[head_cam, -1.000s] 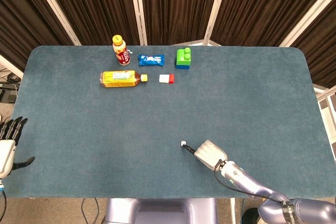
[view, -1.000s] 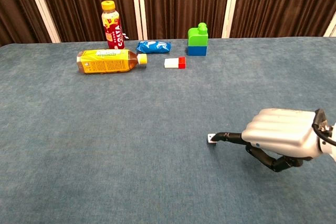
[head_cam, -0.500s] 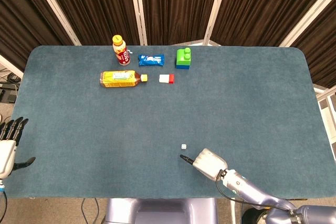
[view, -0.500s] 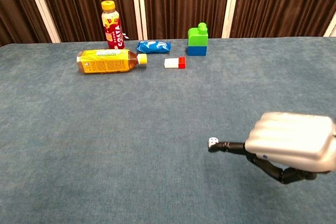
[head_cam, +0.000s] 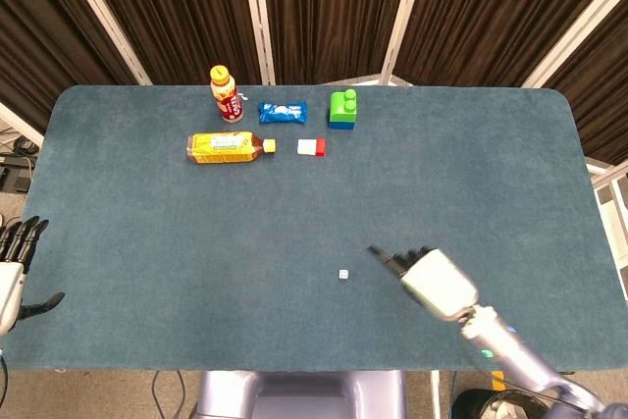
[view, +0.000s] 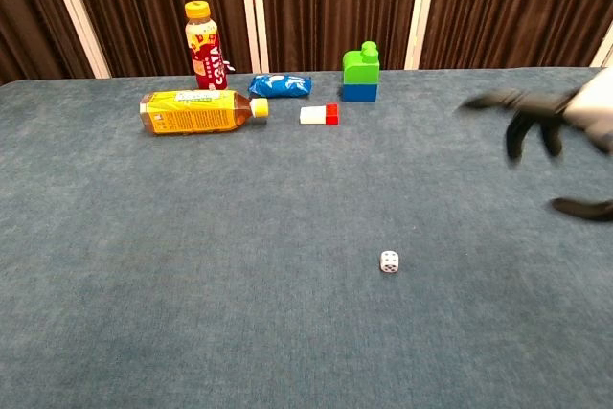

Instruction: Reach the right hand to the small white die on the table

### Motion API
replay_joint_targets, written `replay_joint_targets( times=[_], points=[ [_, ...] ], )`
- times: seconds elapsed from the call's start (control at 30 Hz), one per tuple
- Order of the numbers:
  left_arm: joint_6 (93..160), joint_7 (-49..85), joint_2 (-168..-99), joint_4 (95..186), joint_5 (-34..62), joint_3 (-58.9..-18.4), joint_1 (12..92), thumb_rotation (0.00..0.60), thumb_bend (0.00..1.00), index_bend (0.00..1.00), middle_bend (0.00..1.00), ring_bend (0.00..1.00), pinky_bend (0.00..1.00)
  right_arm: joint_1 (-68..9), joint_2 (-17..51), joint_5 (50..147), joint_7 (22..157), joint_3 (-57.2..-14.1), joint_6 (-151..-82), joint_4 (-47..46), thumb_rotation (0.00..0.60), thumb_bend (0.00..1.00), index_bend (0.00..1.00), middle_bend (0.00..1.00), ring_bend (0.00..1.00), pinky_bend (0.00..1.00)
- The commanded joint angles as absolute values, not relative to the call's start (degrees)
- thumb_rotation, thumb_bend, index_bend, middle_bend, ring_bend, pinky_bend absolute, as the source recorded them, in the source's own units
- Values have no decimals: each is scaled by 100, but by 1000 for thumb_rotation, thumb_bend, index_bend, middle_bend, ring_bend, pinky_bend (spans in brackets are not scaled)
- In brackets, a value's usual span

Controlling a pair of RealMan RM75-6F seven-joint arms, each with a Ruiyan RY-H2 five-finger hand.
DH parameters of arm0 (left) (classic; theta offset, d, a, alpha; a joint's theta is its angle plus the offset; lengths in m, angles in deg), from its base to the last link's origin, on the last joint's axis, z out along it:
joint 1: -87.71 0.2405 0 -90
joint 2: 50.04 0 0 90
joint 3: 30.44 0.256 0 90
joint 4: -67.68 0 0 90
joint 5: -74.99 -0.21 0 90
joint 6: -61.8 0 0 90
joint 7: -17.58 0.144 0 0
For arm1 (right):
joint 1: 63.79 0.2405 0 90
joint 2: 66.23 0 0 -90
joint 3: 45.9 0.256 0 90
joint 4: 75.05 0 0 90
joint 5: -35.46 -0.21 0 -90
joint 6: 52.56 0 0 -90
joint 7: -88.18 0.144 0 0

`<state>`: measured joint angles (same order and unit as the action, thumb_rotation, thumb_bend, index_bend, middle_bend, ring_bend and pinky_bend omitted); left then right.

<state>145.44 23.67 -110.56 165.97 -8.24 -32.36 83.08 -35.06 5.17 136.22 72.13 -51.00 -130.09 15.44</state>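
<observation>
The small white die (head_cam: 343, 274) (view: 389, 261) lies alone on the blue cloth near the table's front middle. My right hand (head_cam: 432, 280) (view: 551, 126) hovers raised above the table to the right of the die, clear of it, fingers spread and holding nothing. In the chest view it shows blurred at the right edge. My left hand (head_cam: 14, 267) hangs off the table's left edge with its fingers apart, empty.
At the back stand a red-labelled bottle (head_cam: 226, 93), a blue snack packet (head_cam: 283, 112) and a green-and-blue block (head_cam: 342, 109). A yellow bottle (head_cam: 228, 147) lies on its side, with a white-and-red block (head_cam: 311, 147) to its right.
My right hand drew back from the die, then lifted up and to the right with its fingers opening. The die stays where it was. The left hand has barely moved.
</observation>
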Motion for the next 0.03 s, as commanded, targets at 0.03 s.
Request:
replay_joint_targets(
  times=[0.03],
  points=[
    [14626,2312,-11076,16526,-936,-3224,8324,600,0,0,0,0,0,-4365,170,13138,7898,-4956,-13980,1314,600,0,0,0,0,0]
  ],
)
